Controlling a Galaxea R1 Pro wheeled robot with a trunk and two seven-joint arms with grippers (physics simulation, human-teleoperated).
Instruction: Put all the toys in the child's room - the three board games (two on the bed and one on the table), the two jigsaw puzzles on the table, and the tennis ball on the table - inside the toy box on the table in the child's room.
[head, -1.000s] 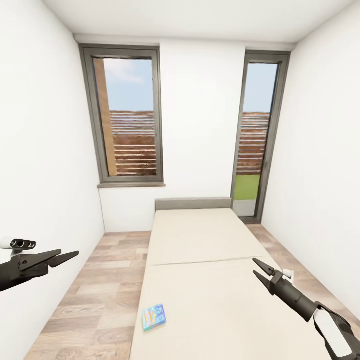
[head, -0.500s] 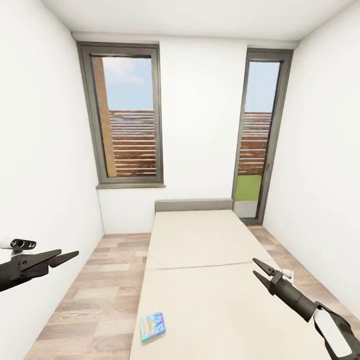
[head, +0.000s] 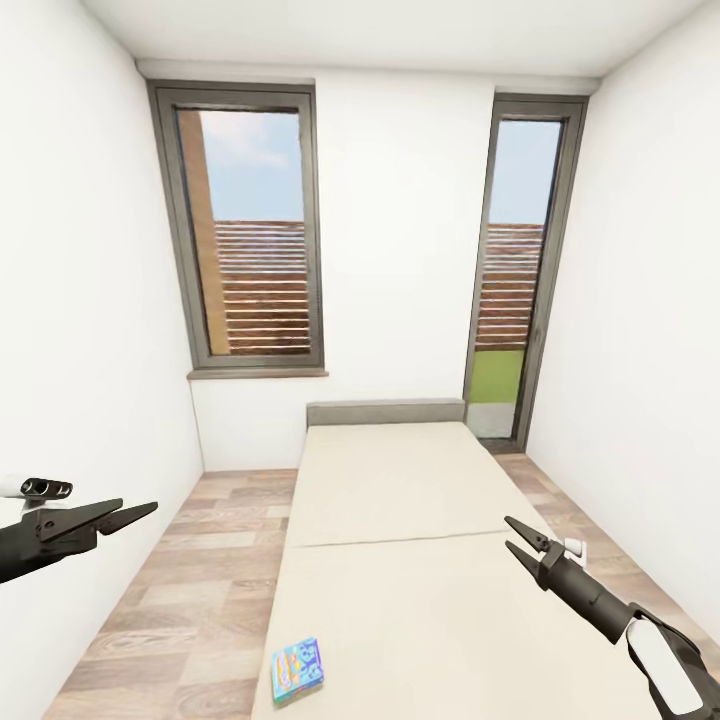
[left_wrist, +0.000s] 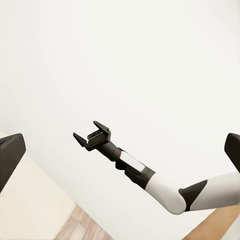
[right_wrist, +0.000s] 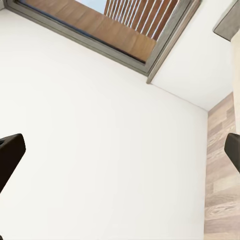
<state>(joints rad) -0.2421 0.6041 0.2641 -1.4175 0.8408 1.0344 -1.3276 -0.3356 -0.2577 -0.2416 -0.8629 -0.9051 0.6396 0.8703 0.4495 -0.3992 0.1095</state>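
Head view: one bed (head: 400, 520) runs from the far wall toward the robot, with one board game (head: 298, 669) lying flat at its near left edge. Two windows (head: 250, 230) pierce the far wall. Left gripper (head: 135, 516) and right gripper (head: 518, 536) hover, both spread apart and empty.

Left wrist view: the right gripper (left_wrist: 91, 135), jaws parted, stands before a white wall (left_wrist: 120, 60).

Right wrist view: one window frame (right_wrist: 150, 55), wall, and wood floor (right_wrist: 220, 165).
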